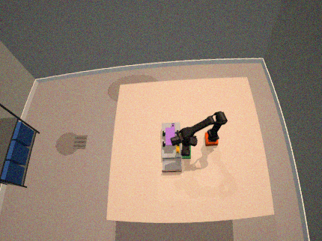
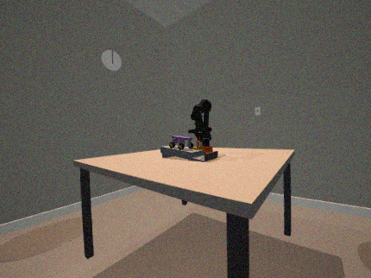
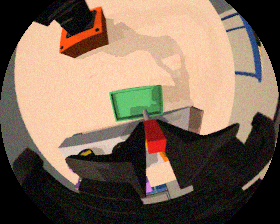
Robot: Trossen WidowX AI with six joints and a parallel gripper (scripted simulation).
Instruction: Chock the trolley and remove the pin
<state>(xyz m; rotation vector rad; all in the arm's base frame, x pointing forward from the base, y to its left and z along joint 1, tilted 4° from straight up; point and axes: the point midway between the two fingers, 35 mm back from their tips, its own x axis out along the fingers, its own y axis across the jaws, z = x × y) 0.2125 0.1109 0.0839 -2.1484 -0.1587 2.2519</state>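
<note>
The end effector pinches the stop pin (a blocky red head, its grey shank apparently slim).

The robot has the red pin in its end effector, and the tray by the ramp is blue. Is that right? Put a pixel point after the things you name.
Not quite: the tray (image 1: 186, 157) (image 3: 131, 104) by the ramp (image 1: 171, 165) (image 2: 183, 154) (image 3: 102, 134) is green, as the wrist view shows. The robot does have the red pin (image 3: 156, 137) in its end effector (image 3: 149, 123).
</note>
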